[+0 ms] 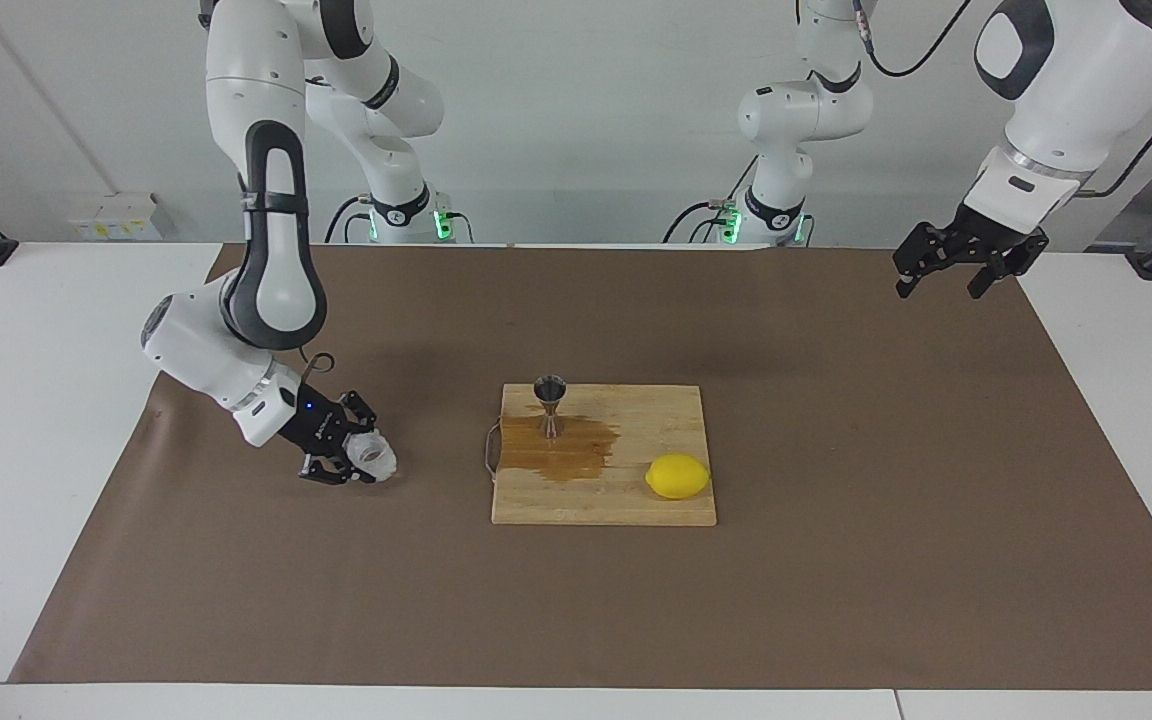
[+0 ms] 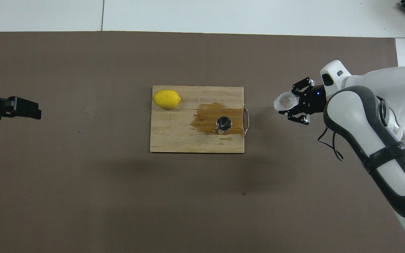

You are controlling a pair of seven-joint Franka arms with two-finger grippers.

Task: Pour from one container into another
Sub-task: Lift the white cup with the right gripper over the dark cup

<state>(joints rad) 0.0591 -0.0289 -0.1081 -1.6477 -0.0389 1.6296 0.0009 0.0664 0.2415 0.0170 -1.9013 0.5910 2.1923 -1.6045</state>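
Left tool (image 1: pixel 951 275): open, empty, waiting at the board's (image 2: pixel 174 140) 9 o'clock, overhead view.
Jigger (image 1: pixel 549 405): upright on the board's 3 o'clock part, in a brown spill (image 1: pixel 566 452).
Right tool (image 1: pixel 361 455): clamped on the cup (image 1: pixel 376 458), at the board's 3 o'clock.
Cup handling: likely light, stiff, slick, breakable; best gripped on the faceted wall.
Lemon (image 1: pixel 677 476): board's 11 o'clock corner.
Unclear: the cup's contents; whether it touched the counter (image 1: pixel 26 450).

Yellow lemon (image 1: pixel 677 476), tan board (image 1: pixel 656 420) stained amber, seemingly whitish clear cup (image 1: pixel 374 456).
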